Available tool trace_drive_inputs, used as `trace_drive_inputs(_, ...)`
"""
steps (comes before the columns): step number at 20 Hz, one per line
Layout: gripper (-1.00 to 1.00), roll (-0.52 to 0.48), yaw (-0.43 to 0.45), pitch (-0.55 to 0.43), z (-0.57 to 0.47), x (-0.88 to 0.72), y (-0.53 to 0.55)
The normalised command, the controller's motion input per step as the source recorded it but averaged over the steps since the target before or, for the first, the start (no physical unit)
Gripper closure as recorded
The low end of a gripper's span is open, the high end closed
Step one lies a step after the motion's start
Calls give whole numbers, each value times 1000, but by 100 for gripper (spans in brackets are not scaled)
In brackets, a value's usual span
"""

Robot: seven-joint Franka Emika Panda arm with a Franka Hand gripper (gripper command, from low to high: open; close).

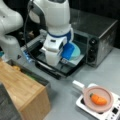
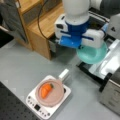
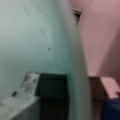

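the arm (image 1: 53, 15) is glossy white, built of fat rounded segments, with a second white link (image 1: 8, 27) at a front view's left edge. a blue ring (image 1: 60, 35) circles the wrist. below it sits a boxy white housing with a small dark mark on its face, and the gripper (image 2: 83, 41) carries blue blocks under white side casings. a thin black cable (image 1: 27, 37) loops down beside the arm.
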Motion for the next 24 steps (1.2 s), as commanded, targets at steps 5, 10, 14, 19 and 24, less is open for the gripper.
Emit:
trace_drive_inputs(5, 100, 148, -14, -193, -80, -286, 259)
trace_drive_inputs(10, 100, 119, -37, -221, -97, -415, 329)
trace_drive_inputs(14, 100, 80, -105, -237, -173, -623, 302)
trace_drive_inputs(19, 100, 76, -195, -232, -161, -753, 219)
trace_drive_inputs(24, 100, 84, -152, -233, -162, -678, 57)
